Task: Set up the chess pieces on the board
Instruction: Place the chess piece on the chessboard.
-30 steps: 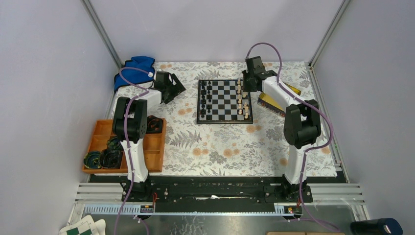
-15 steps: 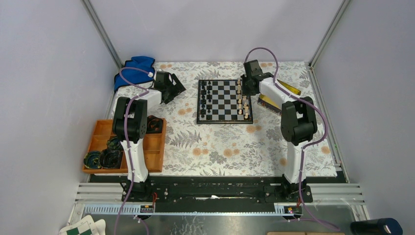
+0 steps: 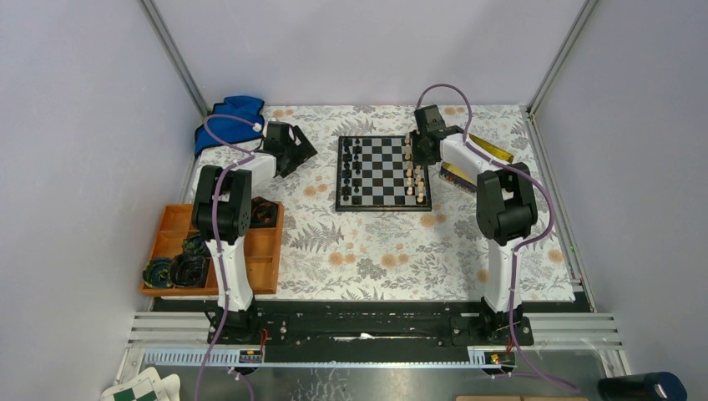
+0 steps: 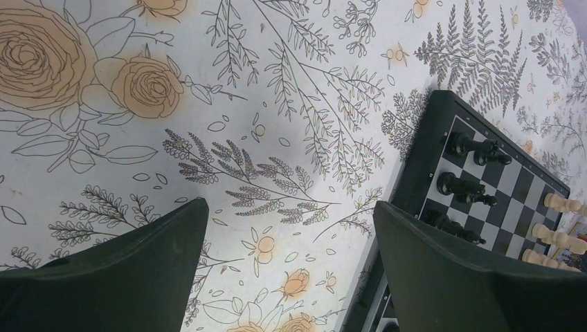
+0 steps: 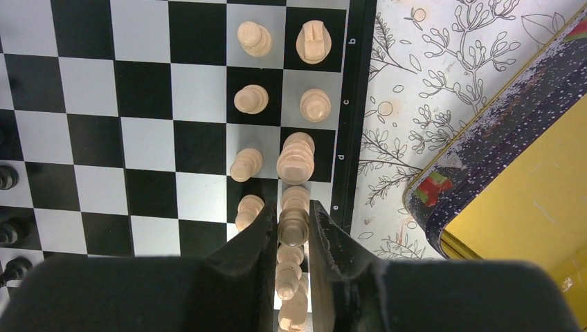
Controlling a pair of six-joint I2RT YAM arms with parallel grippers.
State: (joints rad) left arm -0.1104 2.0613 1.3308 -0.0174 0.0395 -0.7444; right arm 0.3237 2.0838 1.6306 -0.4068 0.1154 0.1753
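The board [image 3: 384, 206] lies at the back middle of the flowered table. Black chess pieces [image 3: 351, 171] stand in its left columns and pale ones [image 3: 415, 175] in its right columns. My right gripper [image 3: 417, 146] hangs over the board's far right corner. In the right wrist view it [image 5: 293, 206] is shut on a pale wooden piece [image 5: 293, 228], directly above the rightmost file of pale pieces [image 5: 296, 155]. My left gripper [image 3: 302, 150] rests open left of the board. In its wrist view the gripper [image 4: 291, 207] holds nothing, with the board's edge [image 4: 426, 145] and black pieces [image 4: 477, 149] beside it.
A gold tin [image 5: 512, 173] lies just right of the board, close to the right arm. An orange tray [image 3: 167, 230] with dark items sits front left beside the left arm. A blue cloth [image 3: 230, 113] lies at the back left corner.
My right arm has swung slightly left, its elbow closing in on the board, with the pale piece still held. The left arm has not moved.
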